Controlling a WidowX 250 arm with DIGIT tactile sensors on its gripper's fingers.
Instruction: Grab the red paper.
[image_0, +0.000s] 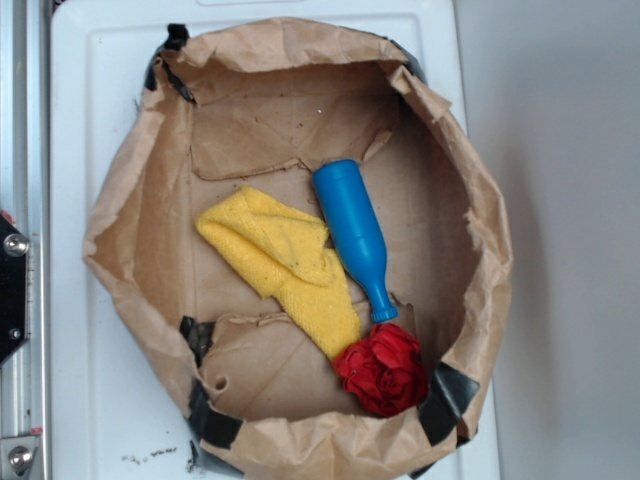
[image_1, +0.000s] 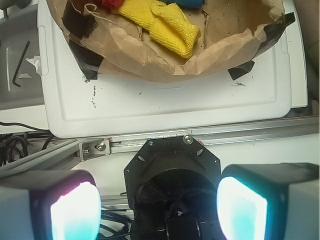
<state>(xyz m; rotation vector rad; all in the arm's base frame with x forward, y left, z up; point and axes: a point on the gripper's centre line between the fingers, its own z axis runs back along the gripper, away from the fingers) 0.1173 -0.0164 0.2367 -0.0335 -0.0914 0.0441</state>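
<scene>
A white moulded plastic table (image_0: 80, 330) with a raised rim carries a wide, crumpled brown paper bag (image_0: 130, 250), rolled down into an open basin and patched with strips of black tape at its edges. The bag rests directly on the white top and covers most of it. Near the bag's taped corner the table shows small dark specks (image_1: 93, 97), possibly scuffs or dirt.

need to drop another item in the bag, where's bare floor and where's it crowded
Free patches on the brown paper bag floor: the right side, between the blue bottle and the bag's right wall; the top, above the yellow cloth; and the lower left, below the cloth. Crowded: centre to lower right, where cloth, bottle and red paper meet.
</scene>
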